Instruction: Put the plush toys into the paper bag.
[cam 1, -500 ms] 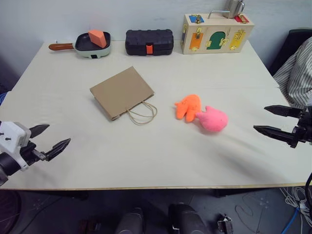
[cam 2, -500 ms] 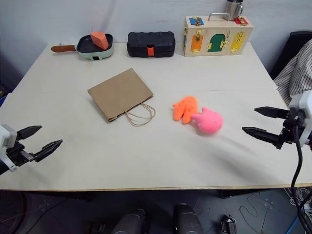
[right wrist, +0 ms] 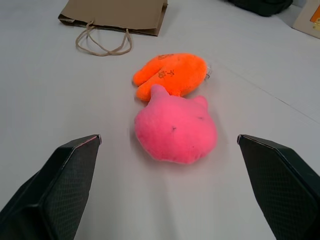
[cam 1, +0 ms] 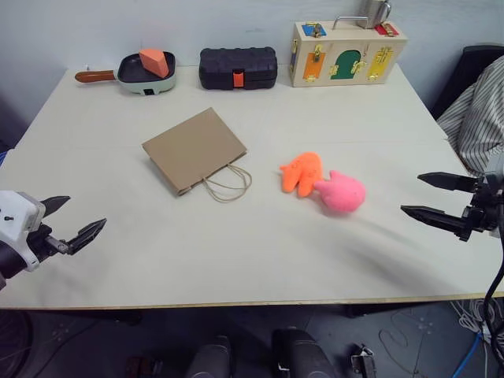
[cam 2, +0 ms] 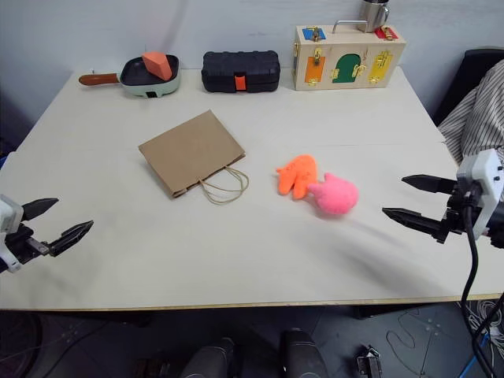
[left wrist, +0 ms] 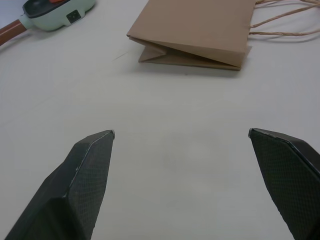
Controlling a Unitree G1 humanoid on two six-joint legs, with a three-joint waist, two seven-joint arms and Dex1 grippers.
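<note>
Head camera, both eyes: the table point(cam 1: 260, 260) is filling most of the frame. The paper bag point(cam 1: 194, 149) is lying flat, folded, slightly left of the frame's centre, with its cord handles point(cam 1: 228, 183) trailing toward the lower right of it. The two plush toys are sitting right of centre, well apart from the bag: the orange plush toy point(cam 1: 302, 172) is lying nearer the centre, and the pink plush toy point(cam 1: 342, 191) is lying just to its lower right, touching it.

The left gripper point(cam 1: 72, 221) is hovering at the lower left edge of the frame, jaws standing wide apart, gripping nothing. In the left wrist view its two black fingers point(left wrist: 87, 172) are framing bare tabletop, with the bag's folded bottom edge lying beyond them.

The right gripper point(cam 2: 413, 199) is hovering at the right edge of the frame, level with the pink toy and apart from it, jaws also spread wide and empty. In the right wrist view its fingers point(right wrist: 65, 175) are pointing toward the pink toy, with the orange toy just behind it and the bag's handles further off.

Along the top of the frame, the far table edge is carrying a row of items: a small pan point(cam 1: 146, 75) with an orange wedge block point(cam 1: 156, 61) resting in it at upper left, a black ribbed case point(cam 1: 238, 68) at top centre, and a wooden latch box point(cam 1: 347, 53) at upper right with a metal cup point(cam 1: 377, 12) standing on top of it. Striped fabric point(cam 1: 480, 118) is showing at the right edge.
</note>
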